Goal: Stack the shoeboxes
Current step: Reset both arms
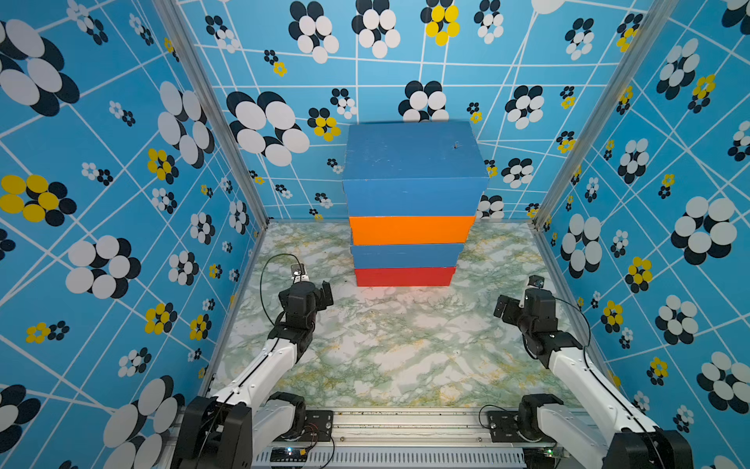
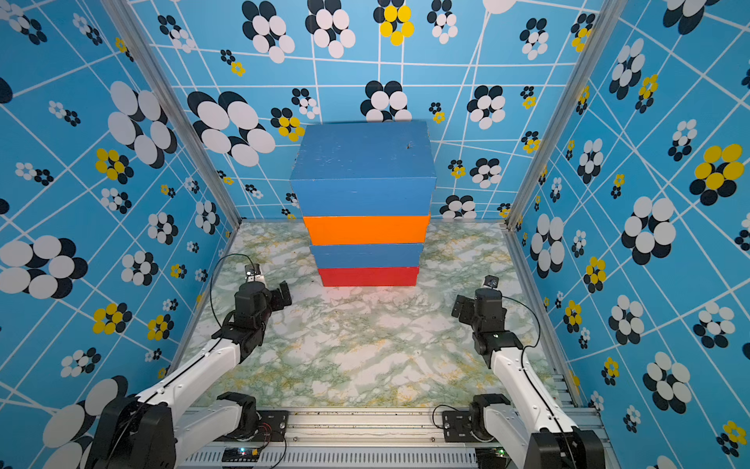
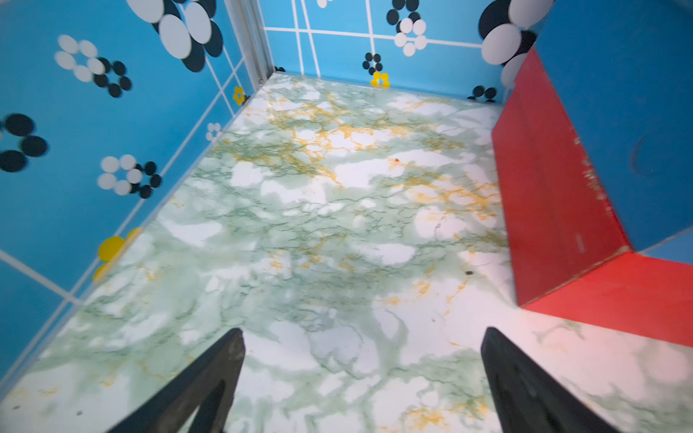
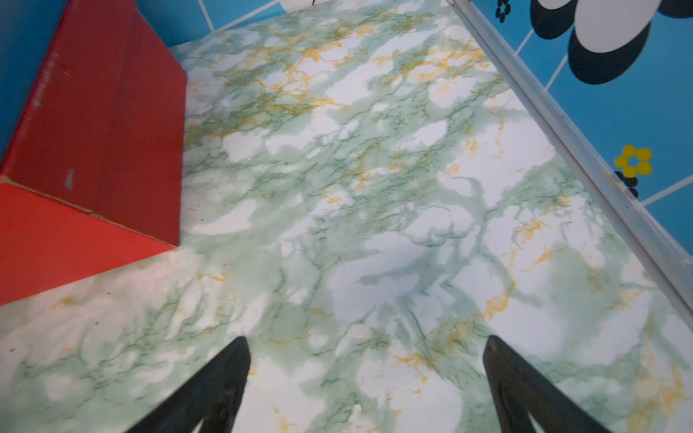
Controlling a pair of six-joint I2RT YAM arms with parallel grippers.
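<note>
4 stacked on desk [image 1: 385, 345] (btm-up: red shoebox [image 1: 404, 277], lower blue shoebox [image 1: 406, 256], orange shoebox [image 1: 410, 230], top blue shoebox [image 1: 412, 162]); left gripper [image 3: 362, 331], right gripper [image 4: 366, 338] spread wide, empty.

Red shoebox [image 1: 404, 277], blue shoebox [image 1: 406, 256], orange shoebox [image 1: 410, 230] and second blue shoebox [image 1: 414, 162] were plain; tabletop [image 1: 385, 345] was marbled white, green, yellow; walls [image 1: 101, 162] were blue, white-lined, with black, white, yellow flowers.

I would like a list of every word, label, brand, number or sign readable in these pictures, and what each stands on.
None: no readable text in any view.
The upper blue shoebox, orange shoebox, lower blue shoebox and red shoebox: plain paint, no labels.
The walls: flowers and lines only.
The small circuit board: too small to read.
</note>
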